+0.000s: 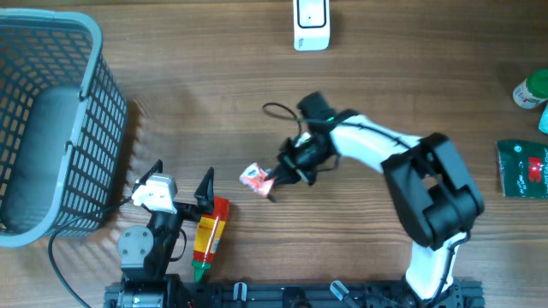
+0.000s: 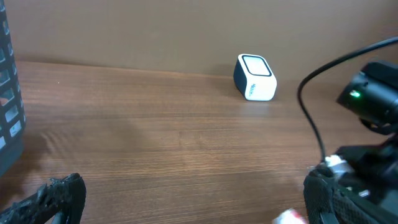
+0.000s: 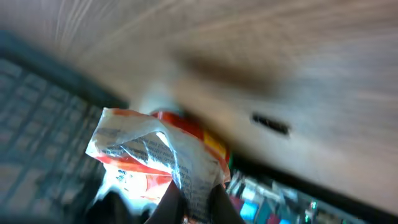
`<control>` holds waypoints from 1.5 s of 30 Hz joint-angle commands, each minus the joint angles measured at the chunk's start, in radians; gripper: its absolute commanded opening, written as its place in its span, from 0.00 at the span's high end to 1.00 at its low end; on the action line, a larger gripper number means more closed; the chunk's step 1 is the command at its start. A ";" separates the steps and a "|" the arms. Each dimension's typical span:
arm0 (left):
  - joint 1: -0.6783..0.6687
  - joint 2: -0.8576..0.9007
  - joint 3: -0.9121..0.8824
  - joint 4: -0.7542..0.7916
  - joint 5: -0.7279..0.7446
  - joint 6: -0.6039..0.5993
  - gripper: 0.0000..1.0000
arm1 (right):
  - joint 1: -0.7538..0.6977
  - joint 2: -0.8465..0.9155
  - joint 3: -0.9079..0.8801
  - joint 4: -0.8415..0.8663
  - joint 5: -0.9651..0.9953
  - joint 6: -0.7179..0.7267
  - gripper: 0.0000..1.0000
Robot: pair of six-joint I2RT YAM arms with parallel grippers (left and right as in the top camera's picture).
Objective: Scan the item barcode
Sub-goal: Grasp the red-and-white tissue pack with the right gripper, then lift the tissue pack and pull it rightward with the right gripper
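Wooden desk [image 1: 171, 68] carries a white scanner [image 1: 311, 24] at its far edge. Right pincer [image 1: 272, 182] grips a red-and-white packet [image 1: 254, 177], the scanner well apart beyond it; left pincer [image 1: 180, 178] stands open.

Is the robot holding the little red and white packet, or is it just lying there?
Held: the right end effector is shut on an edge of the crinkly red-and-white plastic packet, as its wrist view shows.

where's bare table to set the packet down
Widest free patch: bare wood between the basket and the scanner. Also open: from the scanner across to the green pouch. The right gripper holds the packet mid-table. Crowded: the front edge, where the open left gripper sits beside a bottle.
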 commanded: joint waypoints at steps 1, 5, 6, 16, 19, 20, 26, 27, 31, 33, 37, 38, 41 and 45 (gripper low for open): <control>-0.004 -0.001 -0.002 -0.008 -0.010 0.020 0.00 | -0.059 0.017 -0.008 -0.151 -0.242 -0.325 0.96; -0.004 -0.001 -0.002 -0.008 -0.010 0.020 0.00 | -0.106 0.017 -0.008 -0.438 -0.243 -0.562 0.96; -0.004 -0.001 -0.002 -0.007 -0.010 0.020 0.00 | -0.116 0.017 -0.008 -0.513 -0.242 -0.625 0.96; -0.004 -0.001 -0.002 -0.008 -0.010 0.020 0.00 | -0.151 0.017 -0.008 -0.985 -0.026 -0.989 0.96; -0.004 -0.001 -0.002 -0.007 -0.010 0.020 0.00 | -0.151 0.017 -0.008 -0.985 0.033 -0.990 0.96; -0.004 -0.001 -0.002 -0.008 -0.010 0.020 0.00 | -0.151 0.017 -0.008 -0.985 0.039 -0.989 0.96; -0.004 -0.001 -0.002 -0.008 -0.010 0.020 0.00 | -0.151 0.017 -0.008 -0.985 0.039 -0.977 0.96; -0.004 -0.001 -0.002 -0.008 -0.010 0.020 0.00 | -0.151 0.017 -0.008 -0.985 0.039 -0.977 0.96; -0.004 -0.001 -0.002 -0.008 -0.010 0.020 0.00 | -0.151 0.017 -0.008 -0.985 0.039 -0.965 0.96; -0.004 -0.001 -0.002 -0.007 -0.010 0.020 0.00 | -0.151 0.013 -0.008 -0.985 0.039 -0.963 0.96; -0.004 -0.001 -0.002 -0.008 -0.010 0.020 0.00 | -0.149 -0.027 -0.008 -0.985 0.039 -0.961 0.96; -0.004 -0.001 -0.002 -0.007 -0.010 0.020 0.00 | -0.146 -0.074 -0.013 -0.985 0.040 -0.935 0.96; -0.004 -0.001 -0.002 -0.007 -0.010 0.020 0.00 | -0.146 -0.167 -0.035 -0.985 0.050 -0.894 0.96; -0.004 -0.001 -0.002 -0.008 -0.010 0.020 0.00 | -0.139 -0.323 -0.096 -0.985 0.053 -0.831 0.96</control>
